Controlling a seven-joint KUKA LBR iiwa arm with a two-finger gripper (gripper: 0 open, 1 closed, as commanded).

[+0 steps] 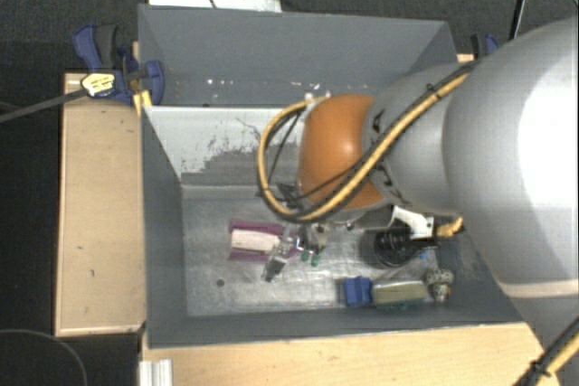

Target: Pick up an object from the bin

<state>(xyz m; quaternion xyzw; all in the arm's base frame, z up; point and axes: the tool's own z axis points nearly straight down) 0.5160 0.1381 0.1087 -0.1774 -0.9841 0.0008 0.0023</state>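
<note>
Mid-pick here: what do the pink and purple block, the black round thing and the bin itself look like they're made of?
Pink and purple block: likely cardboard or foam, matte, with flat faces that look printed. Black round thing: probably plastic or rubber, dark with a slight sheen. Bin: grey sheet metal, dull finish, with pale scratches on its wall.
</note>
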